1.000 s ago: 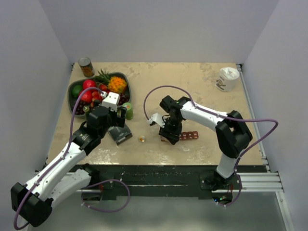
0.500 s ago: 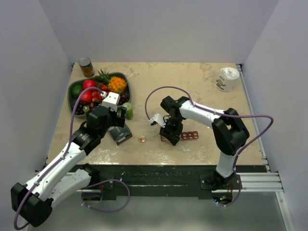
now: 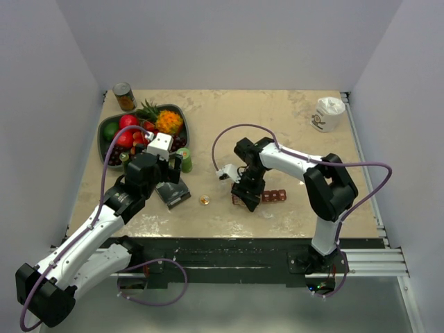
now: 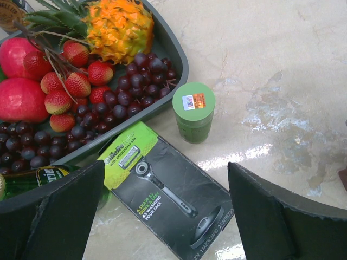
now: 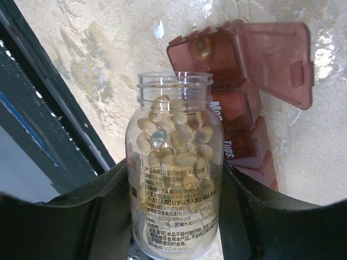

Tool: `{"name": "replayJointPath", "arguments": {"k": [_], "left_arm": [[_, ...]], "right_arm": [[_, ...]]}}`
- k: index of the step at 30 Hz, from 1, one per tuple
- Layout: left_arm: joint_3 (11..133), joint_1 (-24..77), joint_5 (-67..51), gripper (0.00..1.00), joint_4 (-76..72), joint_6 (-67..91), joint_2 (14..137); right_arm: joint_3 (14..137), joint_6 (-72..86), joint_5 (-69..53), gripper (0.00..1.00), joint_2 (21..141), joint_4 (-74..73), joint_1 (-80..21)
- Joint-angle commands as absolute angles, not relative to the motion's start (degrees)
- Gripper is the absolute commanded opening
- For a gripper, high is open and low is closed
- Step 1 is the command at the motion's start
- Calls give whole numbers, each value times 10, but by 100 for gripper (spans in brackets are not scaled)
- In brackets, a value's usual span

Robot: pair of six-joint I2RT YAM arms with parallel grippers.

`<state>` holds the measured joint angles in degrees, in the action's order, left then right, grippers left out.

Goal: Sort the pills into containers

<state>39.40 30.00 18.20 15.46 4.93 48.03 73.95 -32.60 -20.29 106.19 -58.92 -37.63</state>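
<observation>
My right gripper (image 5: 174, 187) is shut on a clear uncapped bottle (image 5: 174, 135) full of pale golden pills (image 5: 184, 142). The bottle's mouth points at the dark red organizer strip (image 5: 239, 125), which lies just beyond it. The strip's end compartment is open, its lid (image 5: 279, 59) is flipped back, and one amber pill (image 5: 203, 47) lies inside. In the top view the right gripper (image 3: 247, 193) is over the left end of the strip (image 3: 274, 196). A small golden-amber item (image 3: 205, 200) lies loose on the table. My left gripper (image 4: 165, 216) is open and empty above a razor package (image 4: 162, 187).
A grey fruit bowl (image 4: 180, 59) with grapes, strawberries and a pineapple stands at the left. A small green-capped bottle (image 4: 193, 108) stands next to it. A tin can (image 3: 124, 96) is at the back left and a white cup (image 3: 327, 113) at the back right.
My right gripper with the bottle has shifted slightly toward the near end of the strip. The left arm has not moved.
</observation>
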Motion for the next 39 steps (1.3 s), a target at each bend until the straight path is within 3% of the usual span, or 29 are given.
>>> {"name": "replayJointPath", "arguments": {"k": [1, 39], "left_arm": [[391, 294, 179, 99, 130, 54, 474], [391, 293, 175, 99, 129, 54, 474]], "right_arm": [[760, -323, -226, 2, 1063, -604, -368], [781, -303, -288, 2, 1086, -624, -327]]}}
